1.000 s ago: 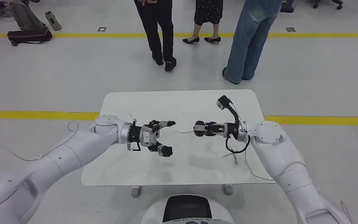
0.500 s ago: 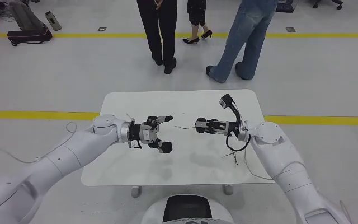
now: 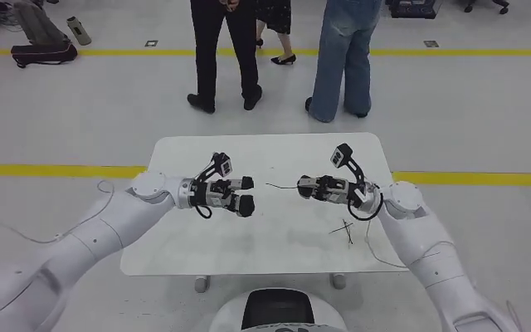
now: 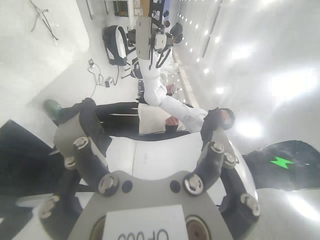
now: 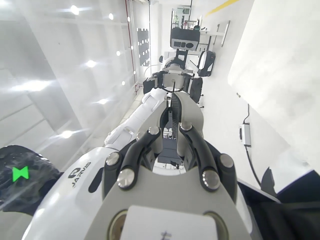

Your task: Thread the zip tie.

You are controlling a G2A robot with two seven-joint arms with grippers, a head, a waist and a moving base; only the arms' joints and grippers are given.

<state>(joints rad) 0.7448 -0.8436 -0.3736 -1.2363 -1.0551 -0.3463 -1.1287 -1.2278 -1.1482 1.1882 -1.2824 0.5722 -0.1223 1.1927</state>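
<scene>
A thin black zip tie [image 3: 282, 187] is held level above the white table [image 3: 274, 149], with my right gripper [image 3: 302, 187] shut on one end. Its free tip points at my left gripper [image 3: 247, 195], which hangs a short gap away, open and holding nothing. In the right wrist view the ribbed strap [image 5: 175, 111] runs out between the closed fingers of my right gripper [image 5: 173, 98] toward the left arm farther off. In the left wrist view my left gripper [image 4: 148, 117] has its two fingers spread wide, with nothing between them.
A few loose black zip ties [image 3: 347, 228] lie crossed on the table near the right arm, and appear again in the left wrist view as loose ties [image 4: 42, 21]. A thin cable [image 3: 377, 253] trails over the table's right front edge.
My left wrist has rolled over and drawn back slightly, still open. My right gripper has shifted a little right and away with the zip tie, so the gap between them has widened.
</scene>
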